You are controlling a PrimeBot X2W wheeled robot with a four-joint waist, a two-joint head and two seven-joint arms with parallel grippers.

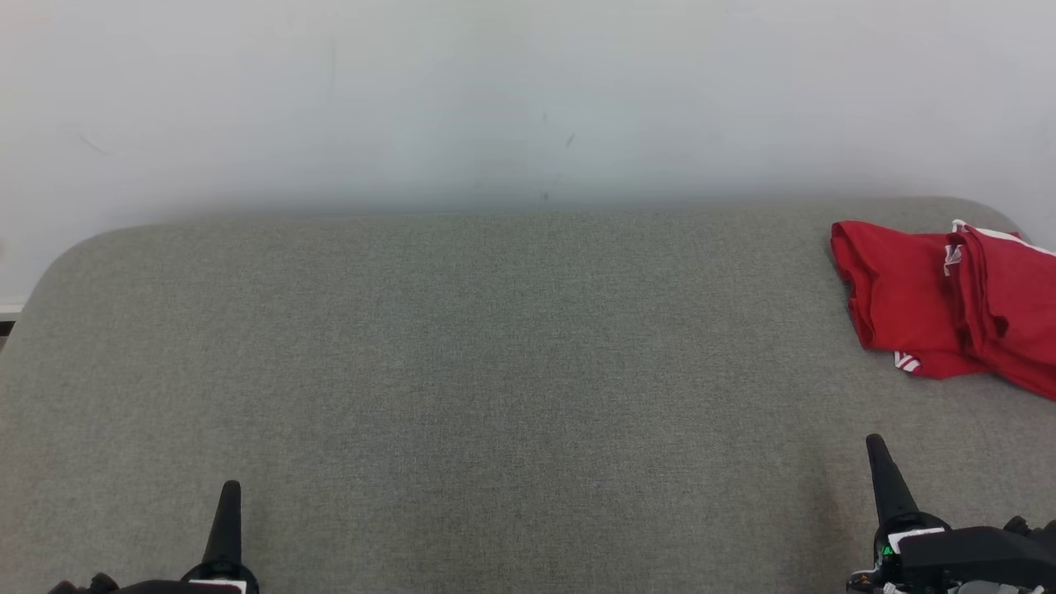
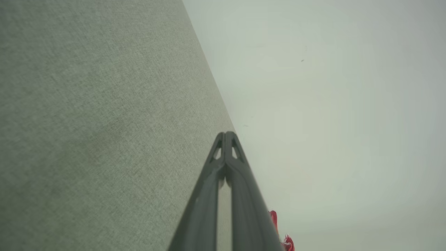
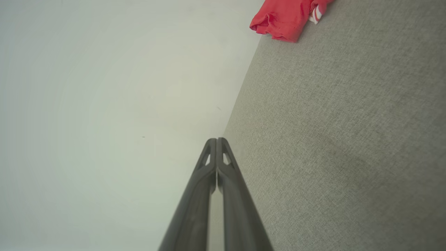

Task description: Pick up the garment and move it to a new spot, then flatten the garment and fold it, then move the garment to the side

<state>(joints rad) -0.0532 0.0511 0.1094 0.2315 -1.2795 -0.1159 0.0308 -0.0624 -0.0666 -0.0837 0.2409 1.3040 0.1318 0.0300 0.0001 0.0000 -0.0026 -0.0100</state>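
Observation:
The garment [image 1: 949,305] is red with white trim and lies folded at the far right of the grey fabric surface [image 1: 495,371], running off the head view's right edge. A corner of the garment [image 3: 285,17] appears at the top of the right wrist view, and a sliver of the garment [image 2: 273,218] peeks out beside the left fingers. My left gripper [image 1: 231,488] hangs low at the front left, shut and holding nothing, its tips [image 2: 226,134] pressed together. My right gripper [image 1: 874,443] sits at the front right, shut and holding nothing, well short of the garment; its tips [image 3: 216,140] meet.
A pale wall [image 1: 528,99] rises directly behind the surface's far edge. The grey surface has rounded far corners, and its wide middle and left stretch between the two grippers.

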